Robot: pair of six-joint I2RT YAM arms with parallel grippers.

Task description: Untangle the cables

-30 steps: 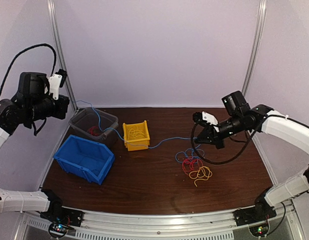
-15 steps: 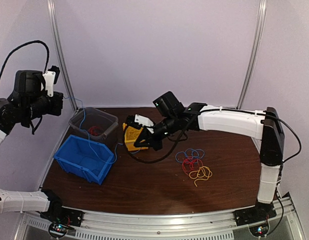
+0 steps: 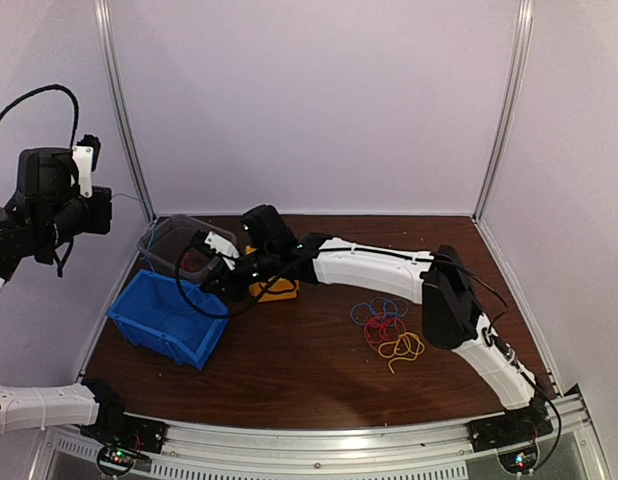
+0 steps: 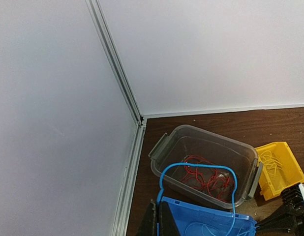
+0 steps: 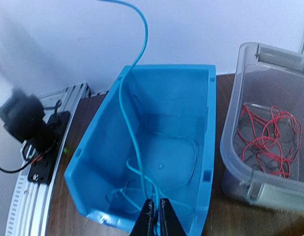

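My left gripper (image 3: pixel 107 200) hangs high at the far left, shut on one end of a blue cable (image 4: pixel 196 164). That cable arches over the grey bin (image 4: pixel 162 147) and drops into the blue bin (image 3: pixel 169 315). My right gripper (image 5: pixel 156 219) reaches across the table to just over the blue bin (image 5: pixel 206 147). Its fingers are pinched on the same blue cable (image 5: pixel 135 147), whose slack coils on the bin floor. The other cables, a small tangle of blue, red and yellow (image 3: pixel 386 327), lie on the table at centre right.
Red wire (image 5: pixel 267 142) lies inside the grey bin (image 3: pixel 174 240). A yellow bin (image 4: pixel 285 167) with pale wire stands right of it, partly under my right arm. White walls and a metal rail (image 4: pixel 130 162) close in the left side.
My right arm has swept left from beside the tangle, past the yellow bin, to the blue bin, carrying the blue cable. The left gripper has risen and drifted left with its end.
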